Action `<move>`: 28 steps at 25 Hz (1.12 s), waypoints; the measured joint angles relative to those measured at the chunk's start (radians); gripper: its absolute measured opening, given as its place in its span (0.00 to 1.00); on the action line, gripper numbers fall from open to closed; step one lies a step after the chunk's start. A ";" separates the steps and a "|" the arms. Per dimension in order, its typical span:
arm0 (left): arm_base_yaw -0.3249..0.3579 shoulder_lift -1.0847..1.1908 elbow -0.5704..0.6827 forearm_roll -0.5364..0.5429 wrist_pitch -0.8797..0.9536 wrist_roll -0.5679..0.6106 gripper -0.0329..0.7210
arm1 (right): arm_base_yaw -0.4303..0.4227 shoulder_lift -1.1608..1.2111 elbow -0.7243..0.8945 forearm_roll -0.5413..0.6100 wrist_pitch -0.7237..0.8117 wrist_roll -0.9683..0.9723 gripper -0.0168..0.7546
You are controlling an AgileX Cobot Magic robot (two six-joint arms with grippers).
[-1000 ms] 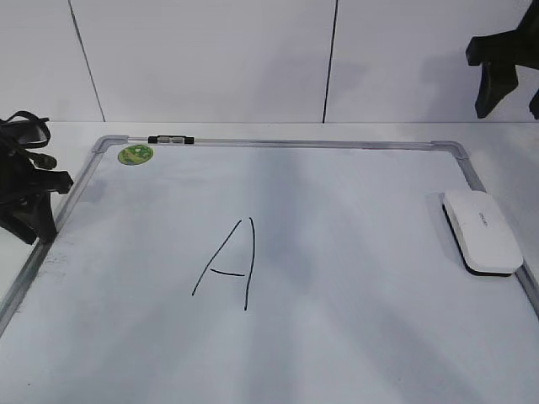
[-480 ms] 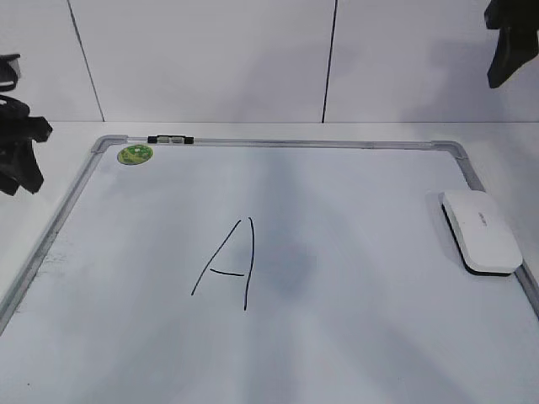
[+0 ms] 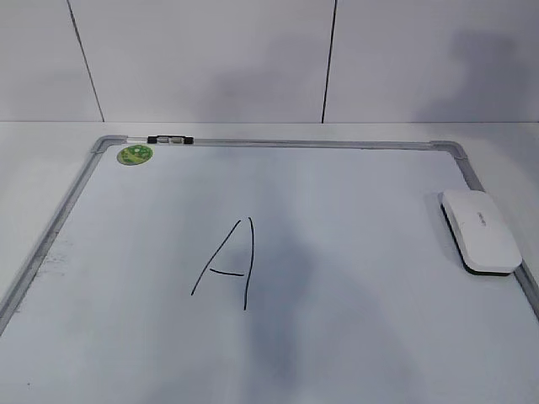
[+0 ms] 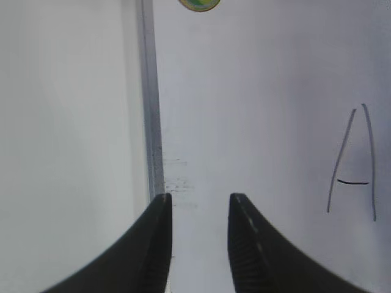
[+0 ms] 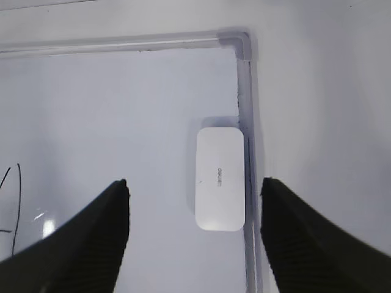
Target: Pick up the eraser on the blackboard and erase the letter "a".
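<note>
Both of my arms are now lifting clear of the exterior view, my left gripper [image 4: 200,198] hanging narrowly parted and my right gripper [image 5: 194,186] spread wide above the eraser [image 5: 220,178], which is lying with faint grey lettering by the right frame of the blackboard [image 3: 278,144] bearing a capital A [image 3: 227,263] before a white panelled wall [image 3: 202,59].

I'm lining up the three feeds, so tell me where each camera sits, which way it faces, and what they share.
Exterior view: in front of the table, slanting down at the blackboard toward the wall; no robot parts show.
Left wrist view: above the board's left frame, looking down; the left claw is slightly parted.
Right wrist view: high over the right corner, looking down; the right claw is wide open above the eraser.
Shared: the large written A shows in all three; the eraser shows in the exterior and right wrist views.
</note>
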 joint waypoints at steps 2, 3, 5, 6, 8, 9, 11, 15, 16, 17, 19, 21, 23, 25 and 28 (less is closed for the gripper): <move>-0.002 -0.071 0.000 -0.014 0.014 0.000 0.36 | 0.000 -0.058 0.057 0.013 0.000 0.000 0.72; -0.002 -0.104 0.000 -0.021 0.022 0.000 0.36 | 0.000 -0.092 0.089 0.015 0.002 0.000 0.72; -0.007 -0.163 0.000 -0.026 0.037 0.000 0.36 | 0.000 -0.159 0.152 0.019 0.003 0.000 0.72; -0.012 -0.187 0.000 -0.026 0.043 0.000 0.36 | 0.000 -0.187 0.176 0.019 0.003 0.000 0.72; -0.030 -0.245 0.000 -0.026 0.067 0.000 0.36 | 0.000 -0.256 0.230 0.023 0.003 0.000 0.72; -0.038 -0.269 0.000 -0.026 0.081 0.000 0.36 | 0.000 -0.285 0.251 0.027 0.005 0.000 0.72; -0.041 -0.336 0.000 -0.028 0.110 0.000 0.36 | 0.000 -0.355 0.297 0.046 0.005 0.000 0.72; -0.041 -0.451 0.001 -0.028 0.125 0.000 0.36 | 0.042 -0.475 0.373 0.073 0.010 0.000 0.72; -0.041 -0.481 0.001 -0.030 0.126 0.000 0.36 | 0.061 -0.497 0.387 0.075 0.010 0.000 0.72; -0.041 -0.506 0.001 -0.031 0.129 0.000 0.36 | 0.079 -0.522 0.403 0.075 0.010 0.000 0.72; -0.041 -0.566 0.001 -0.038 0.133 0.000 0.36 | 0.100 -0.575 0.434 0.080 0.011 0.000 0.72; -0.041 -0.625 0.001 -0.044 0.135 0.000 0.36 | 0.108 -0.628 0.457 0.080 0.011 0.000 0.72; -0.041 -0.687 0.001 -0.048 0.138 0.000 0.36 | 0.111 -0.686 0.479 0.080 0.013 0.000 0.72; -0.041 -0.754 0.007 -0.051 0.140 0.000 0.36 | 0.115 -0.755 0.505 0.080 0.013 0.000 0.72; -0.041 -0.841 0.051 -0.056 0.142 0.000 0.35 | 0.128 -0.841 0.545 0.080 0.017 0.000 0.72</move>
